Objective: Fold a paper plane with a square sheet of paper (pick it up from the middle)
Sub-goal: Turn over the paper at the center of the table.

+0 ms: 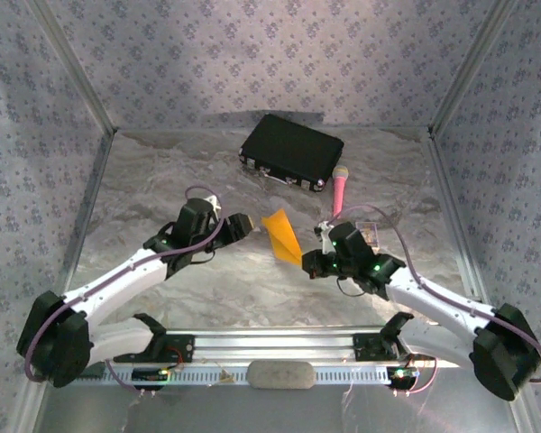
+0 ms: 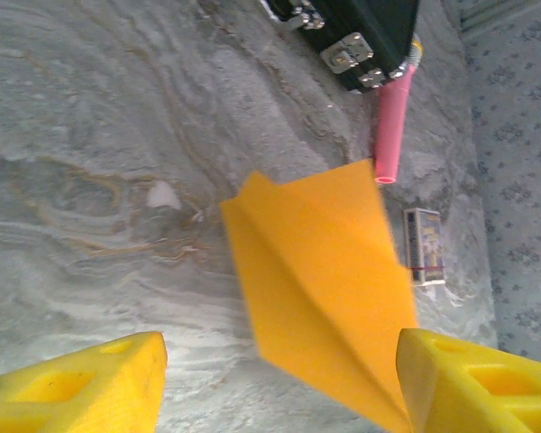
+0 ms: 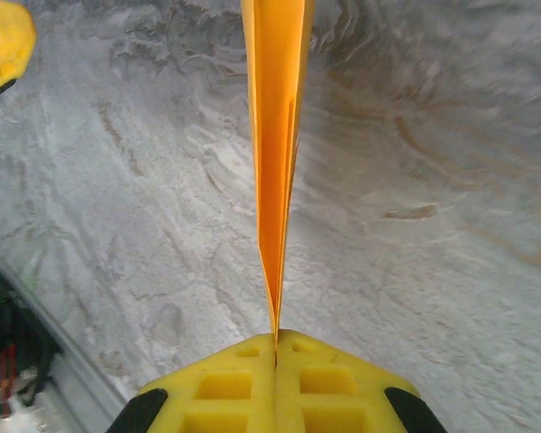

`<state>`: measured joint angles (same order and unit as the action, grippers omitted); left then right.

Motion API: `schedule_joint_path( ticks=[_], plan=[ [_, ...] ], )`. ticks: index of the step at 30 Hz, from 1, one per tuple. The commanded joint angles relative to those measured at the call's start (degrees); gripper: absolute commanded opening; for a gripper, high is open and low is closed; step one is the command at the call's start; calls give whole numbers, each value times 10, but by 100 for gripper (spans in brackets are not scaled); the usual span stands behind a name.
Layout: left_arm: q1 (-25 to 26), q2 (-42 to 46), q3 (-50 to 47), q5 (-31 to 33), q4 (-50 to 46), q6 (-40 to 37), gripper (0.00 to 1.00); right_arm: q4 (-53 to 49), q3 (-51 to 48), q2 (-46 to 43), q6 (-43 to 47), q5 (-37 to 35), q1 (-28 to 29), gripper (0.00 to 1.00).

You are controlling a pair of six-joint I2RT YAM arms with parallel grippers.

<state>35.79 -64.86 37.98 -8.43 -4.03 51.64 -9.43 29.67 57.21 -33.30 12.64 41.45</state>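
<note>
Pinching the pointed end of the folded orange paper (image 3: 277,135), the right claw (image 3: 275,347) is seen closed, and the sheet is held edge-up over the middle of the marbled surface (image 1: 162,171). The left claw (image 2: 279,347) is seen open, its yellow fingers (image 2: 81,388) spread wide beside the paper.

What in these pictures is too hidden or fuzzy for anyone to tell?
- Left wrist view: the print on the small box is too blurred to read.
- Left wrist view: the black case is cut off by the top edge.
- Right wrist view: the folded paper runs past the top edge, and its near end is pinched out of sight inside the right gripper.
</note>
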Motion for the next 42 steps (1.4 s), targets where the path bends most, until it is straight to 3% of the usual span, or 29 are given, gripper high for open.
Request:
schedule_joint_path(
  ticks=[1,16,22,35,42],
  plan=[
    [4,23,-11,35,-25,-10,69,-104,34,-20,43,-114,20,4],
    [-2,60,-3,76,-71,-19,72,-281,159,56,65,-437,171,3],
    [-19,89,-4,84,-97,-14,73,-338,204,121,54,-521,215,3],
    [-59,142,-9,86,-140,-6,74,-389,249,244,53,-551,281,3],
    [-67,160,-17,87,-151,-4,75,-378,278,316,78,-508,313,6]
  ],
)
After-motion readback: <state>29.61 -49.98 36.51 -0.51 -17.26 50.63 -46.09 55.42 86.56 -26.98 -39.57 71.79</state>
